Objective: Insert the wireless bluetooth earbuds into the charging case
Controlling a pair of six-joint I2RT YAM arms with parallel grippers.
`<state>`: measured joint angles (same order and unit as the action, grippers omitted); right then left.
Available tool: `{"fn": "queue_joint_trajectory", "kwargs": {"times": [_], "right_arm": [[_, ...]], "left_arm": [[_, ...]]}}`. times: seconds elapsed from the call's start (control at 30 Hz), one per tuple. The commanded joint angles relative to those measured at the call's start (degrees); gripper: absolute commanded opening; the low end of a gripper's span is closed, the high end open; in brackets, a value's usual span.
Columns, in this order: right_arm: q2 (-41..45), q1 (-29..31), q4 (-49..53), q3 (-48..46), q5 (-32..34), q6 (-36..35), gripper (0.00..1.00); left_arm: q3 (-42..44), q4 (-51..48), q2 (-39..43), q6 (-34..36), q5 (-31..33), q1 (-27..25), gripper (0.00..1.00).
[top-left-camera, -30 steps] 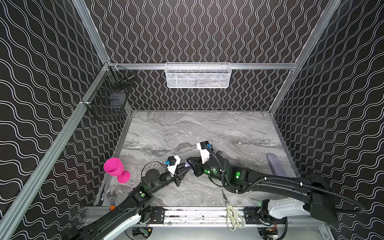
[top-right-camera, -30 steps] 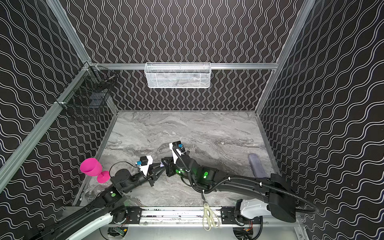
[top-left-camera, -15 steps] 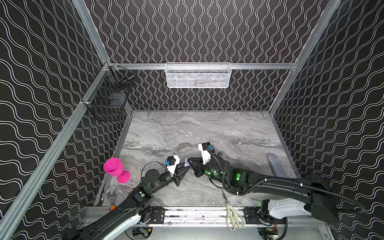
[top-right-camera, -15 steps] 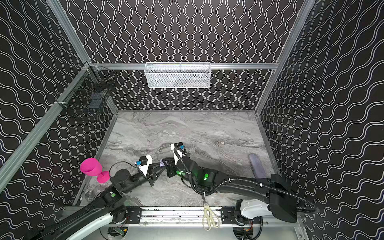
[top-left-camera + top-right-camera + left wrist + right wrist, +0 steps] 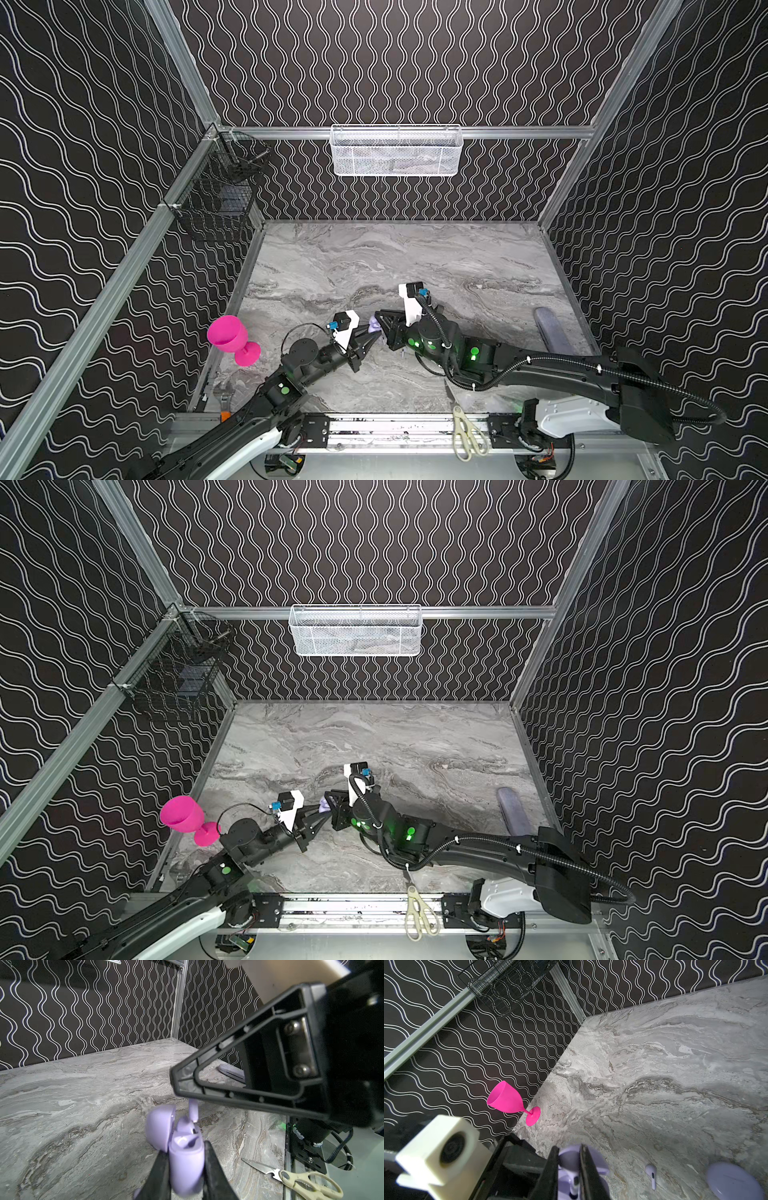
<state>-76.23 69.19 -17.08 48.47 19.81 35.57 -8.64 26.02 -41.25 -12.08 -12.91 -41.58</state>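
Note:
My left gripper [image 5: 186, 1155] is shut on the lavender charging case [image 5: 187, 1167], holding it off the table with its lid [image 5: 160, 1126] hinged open. The case shows in both top views [image 5: 375, 325] [image 5: 325, 804]. My right gripper [image 5: 569, 1151] is shut on one of the wireless bluetooth earbuds [image 5: 193, 1110], which hangs stem-down just over the case's open top, partly inside it. From the right wrist that earbud [image 5: 574, 1184] shows between the fingers. Another earbud [image 5: 652, 1176] lies loose on the marble. In both top views the grippers meet tip to tip [image 5: 373, 336] [image 5: 380, 316].
A round lavender puck [image 5: 735, 1182] lies near the loose earbud. A pink goblet [image 5: 230, 338] stands by the left wall. A grey-lilac oblong thing [image 5: 550, 332] lies at the right. Scissors [image 5: 465, 428] rest on the front rail. A white basket [image 5: 395, 151] and a black wire basket [image 5: 220, 195] hang on the walls.
The right arm has only shifted slightly over the case. Both grippers keep their hold, and the left arm stays put.

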Motion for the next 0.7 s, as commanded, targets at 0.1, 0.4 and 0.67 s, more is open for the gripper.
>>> {"fn": "queue_joint_trajectory", "kwargs": {"times": [0.1, 0.4, 0.67], "right_arm": [[-0.59, 0.16, -2.89, 0.31, -0.02, 1.25, 0.13], [-0.93, 0.42, -2.98, -0.22, -0.76, 2.06, 0.13], [-1.73, 0.73, -3.10, 0.22, -1.45, 2.33, 0.13]], "left_arm": [[0.12, 1.75, 0.47, -0.56, 0.42, 0.27, 0.15], [0.21, 1.92, 0.29, -0.76, 0.73, 0.36, 0.15], [0.21, 1.68, 0.52, -0.93, 1.19, 0.45, 0.15]]}}
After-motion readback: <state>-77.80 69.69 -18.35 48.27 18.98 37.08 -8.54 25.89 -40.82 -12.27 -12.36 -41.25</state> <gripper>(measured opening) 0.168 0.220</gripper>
